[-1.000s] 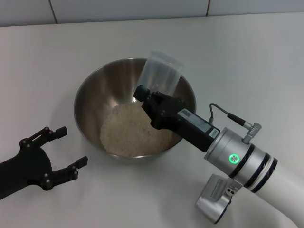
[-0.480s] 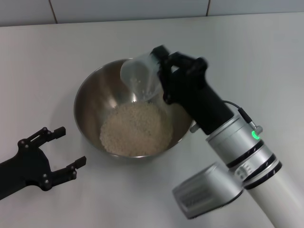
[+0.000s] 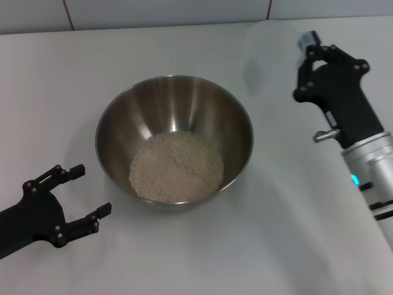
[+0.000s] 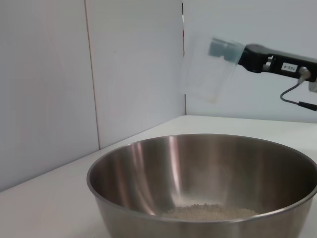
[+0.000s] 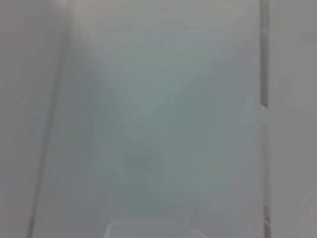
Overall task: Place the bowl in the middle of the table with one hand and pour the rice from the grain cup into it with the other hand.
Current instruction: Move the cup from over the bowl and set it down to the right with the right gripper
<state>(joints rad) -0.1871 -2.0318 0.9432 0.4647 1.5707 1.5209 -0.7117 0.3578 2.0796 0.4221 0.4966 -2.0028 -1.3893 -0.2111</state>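
Note:
The steel bowl stands in the middle of the white table with a heap of rice in its bottom. My right gripper is to the right of the bowl and beyond it, raised, shut on the grain cup, which shows only as a faint blur clear of the bowl. In the left wrist view the cup hangs above and behind the bowl, held by the right gripper. My left gripper is open and empty, low at the bowl's left front.
A tiled wall runs along the table's far edge. The right wrist view is filled by the cup's translucent wall.
My right gripper has swung the cup from tipped over the bowl up and away to the right. The rice lies in the bowl. The left gripper has not moved.

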